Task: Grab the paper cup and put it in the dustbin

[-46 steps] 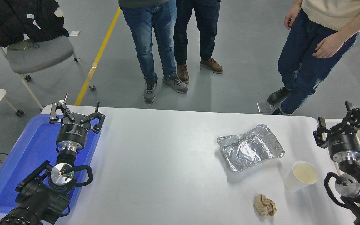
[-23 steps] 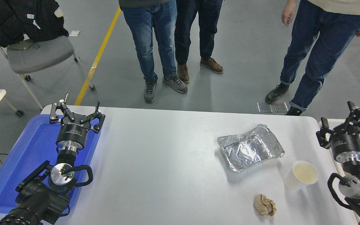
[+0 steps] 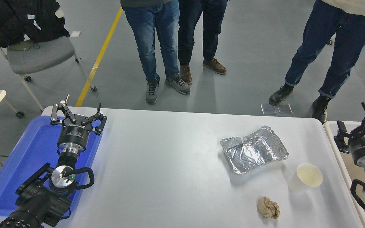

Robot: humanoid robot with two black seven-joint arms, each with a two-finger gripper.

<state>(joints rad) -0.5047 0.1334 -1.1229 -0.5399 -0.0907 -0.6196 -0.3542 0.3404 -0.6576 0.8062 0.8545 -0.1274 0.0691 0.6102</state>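
Note:
The white paper cup (image 3: 305, 178) stands upright on the white table (image 3: 169, 164) near its right edge, cream inside showing. The dustbin (image 3: 341, 160) shows as an off-white rim with beige inside just past the table's right edge. My right gripper (image 3: 356, 122) is open and empty, hanging over the dustbin, to the right of and beyond the cup. My left gripper (image 3: 76, 112) is open and empty, parked over the blue tray at the left.
A silver foil tray (image 3: 253, 149) lies left of and beyond the cup. A crumpled tan paper wad (image 3: 268, 207) lies at the front, left of the cup. A blue tray (image 3: 30, 158) sits at the left. Several people stand at the far side.
My right gripper has moved to the right, away from the cup and out over the dustbin. The person at the top right has stepped further right. The cup has not moved.

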